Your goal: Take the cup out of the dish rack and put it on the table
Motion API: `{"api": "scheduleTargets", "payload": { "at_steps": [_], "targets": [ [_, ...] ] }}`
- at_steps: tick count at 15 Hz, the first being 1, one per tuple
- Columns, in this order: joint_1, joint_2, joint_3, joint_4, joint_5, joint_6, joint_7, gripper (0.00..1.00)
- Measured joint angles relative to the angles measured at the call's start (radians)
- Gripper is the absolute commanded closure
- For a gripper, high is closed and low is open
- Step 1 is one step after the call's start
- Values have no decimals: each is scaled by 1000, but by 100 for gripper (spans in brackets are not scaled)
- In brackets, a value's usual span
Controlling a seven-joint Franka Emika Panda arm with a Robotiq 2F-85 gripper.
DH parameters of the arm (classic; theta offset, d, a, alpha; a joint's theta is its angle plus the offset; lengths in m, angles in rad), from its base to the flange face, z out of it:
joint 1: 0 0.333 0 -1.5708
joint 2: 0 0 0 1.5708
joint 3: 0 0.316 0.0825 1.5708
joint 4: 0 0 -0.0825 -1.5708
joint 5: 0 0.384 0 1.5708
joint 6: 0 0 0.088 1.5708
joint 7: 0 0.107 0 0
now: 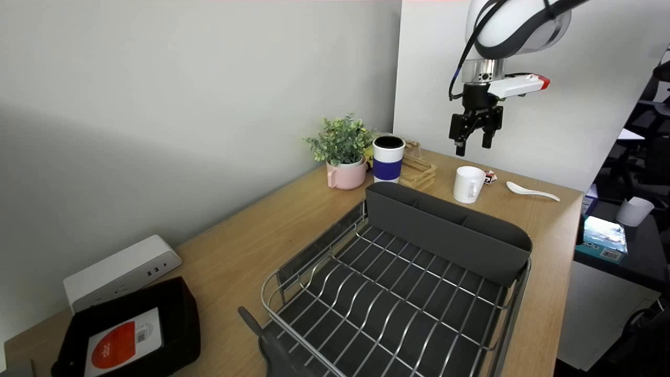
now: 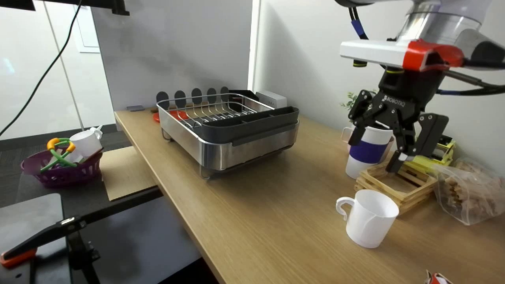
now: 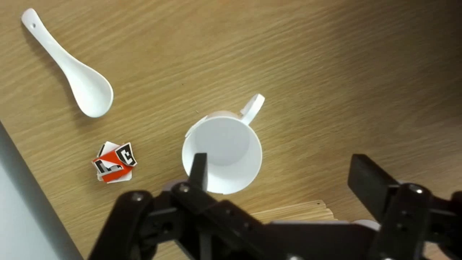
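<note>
The cup [image 2: 371, 221] stands upright on the table [image 2: 276, 221], outside the dish rack [image 2: 256, 152] and near the end of it that bears the divided caddy [image 2: 248, 129], handle [image 3: 252, 109] turned partly toward the rack; judged from that, the placing looks done. The tool [image 3: 281, 171] is poised above it, fingers [image 3: 198, 171] spread wide with nothing pinched between. I expect the cup to be stiff, fairly light and a little slippery, liable to chip if knocked, so a gentle squeeze across opposite sides of the upper wall, away from the handle, seems the best hold. The wrist view looks right down to the cup's inside bottom, which the exterior views hide, but leaves the rack out. There, one finger covers part of the rim as if touching; both exterior views show a gap between tool and cup. A white spoon [image 1: 529, 191], farther from the rack than the cup, shows in the wrist view and in an exterior view.
</note>
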Motion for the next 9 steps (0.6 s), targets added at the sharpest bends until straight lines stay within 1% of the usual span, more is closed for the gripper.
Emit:
{"api": "scheduleTargets", "payload": {
  "at_steps": [3,5,9],
  "targets": [
    [1,-131,0,-125,1,-1,-7,0],
    [1,-196,1,-189,1,-1,-9,0],
    [1,-217,1,-219,1,-1,-10,0]
  ]
}}
